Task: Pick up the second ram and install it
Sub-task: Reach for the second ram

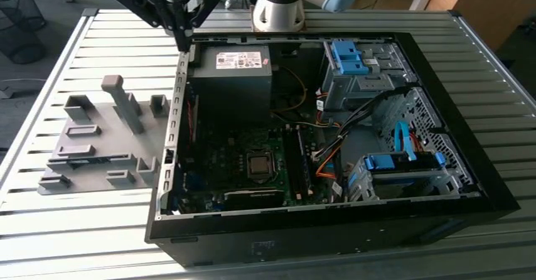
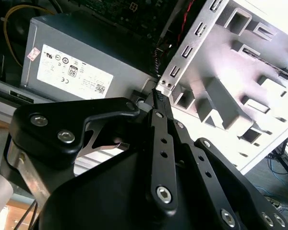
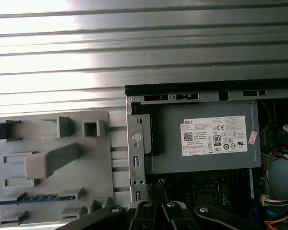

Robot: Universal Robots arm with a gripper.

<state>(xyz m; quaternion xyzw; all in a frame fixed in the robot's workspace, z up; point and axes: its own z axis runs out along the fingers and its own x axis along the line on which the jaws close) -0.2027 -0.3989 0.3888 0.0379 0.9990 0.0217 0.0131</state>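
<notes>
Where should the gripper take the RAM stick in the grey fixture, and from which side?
Mid-length on the second ram, from straight above, pinching across its thin faces: it seems to stand on edge in the grey fixture slot, blocks covering both ends.

A ribbed silver metal desk [image 3: 144, 43] carried a flat grey plastic fixture plate [image 3: 33, 139] with raised blocks and slots. Beside the plate stood an open black computer case [image 3: 192, 89]. The second ram [image 3: 38, 198], a thin blue-green circuit-board strip, lay seated in a long slot of the fixture plate. Inside the case, a grey box-shaped power supply [image 3: 165, 139] with a white label [image 3: 214, 135] sat against the perforated metal case wall [image 3: 137, 158]. The black tool [image 3: 159, 203], fingers drawn together, hung over that wall, apart from the second ram.
</notes>
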